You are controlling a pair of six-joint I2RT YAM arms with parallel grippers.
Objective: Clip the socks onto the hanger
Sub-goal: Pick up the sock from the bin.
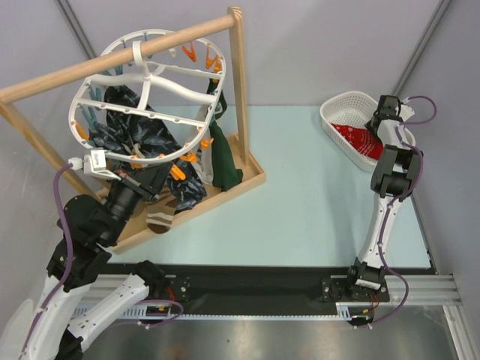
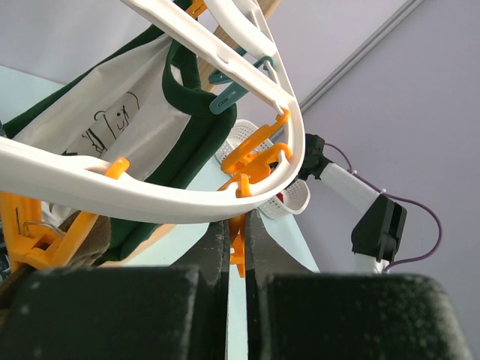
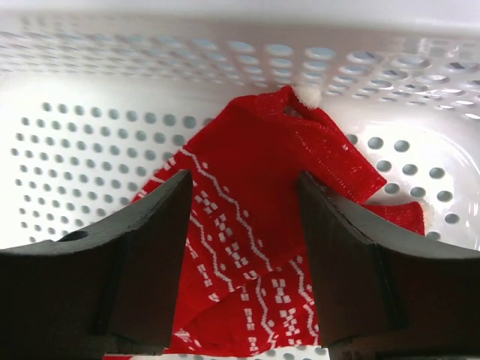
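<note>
Table (image 1: 300,195), pale blue, fills the middle of the top view. Wooden pole rack (image 1: 238,75) stands at upper left. The white lattice hanger (image 1: 146,90) hangs from its bar, with dark patterned socks (image 1: 142,131) and a green sock (image 1: 223,157) dangling below. White mesh basket (image 1: 336,120) sits at upper right, holding a red sock (image 3: 247,165). Right gripper (image 3: 244,217) hovers inside the basket, jaws spread either side of that sock. Left gripper (image 2: 236,225) is pinched tight on an orange clip (image 2: 237,255) at the hanger's rim.

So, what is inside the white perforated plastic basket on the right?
A red knitted sock with white pattern lies in the basket, the open right gripper over it. Anything beneath the sock is covered and cannot be seen.
</note>
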